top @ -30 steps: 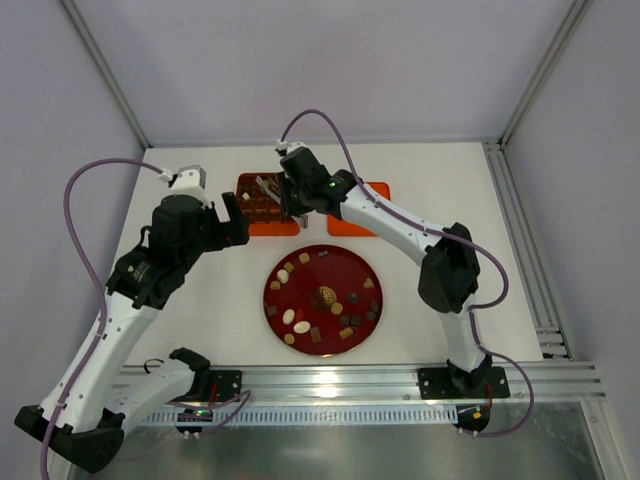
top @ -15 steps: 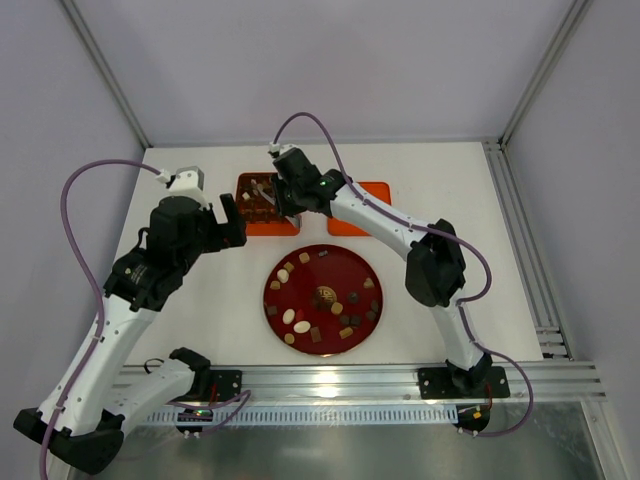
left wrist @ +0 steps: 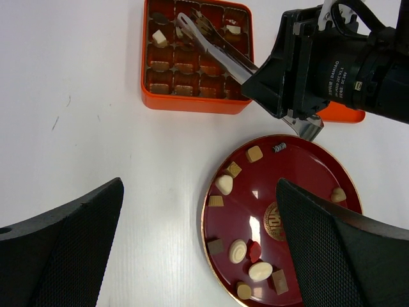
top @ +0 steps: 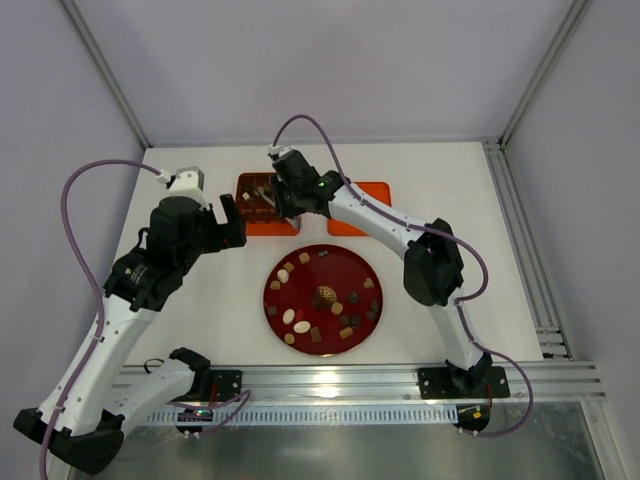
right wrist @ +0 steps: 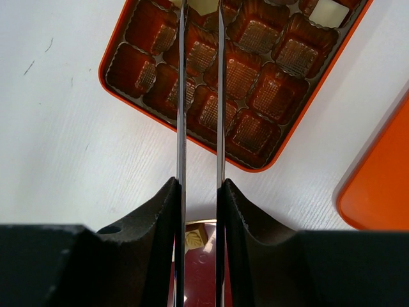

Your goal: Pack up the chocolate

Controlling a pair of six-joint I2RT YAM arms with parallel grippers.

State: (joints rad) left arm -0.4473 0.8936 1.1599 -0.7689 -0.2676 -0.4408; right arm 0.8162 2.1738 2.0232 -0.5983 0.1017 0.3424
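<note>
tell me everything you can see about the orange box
The orange box is a shallow square tray, lidless, lying flat on the white table beyond the red plate, not touching it. Its glossy brown insert is a grid of ribbed cups, mostly empty; a few hold chocolates. Metal tongs reach over it.

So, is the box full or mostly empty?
Mostly empty: most cups in the box are bare; only a couple of pale chocolates show.
</note>
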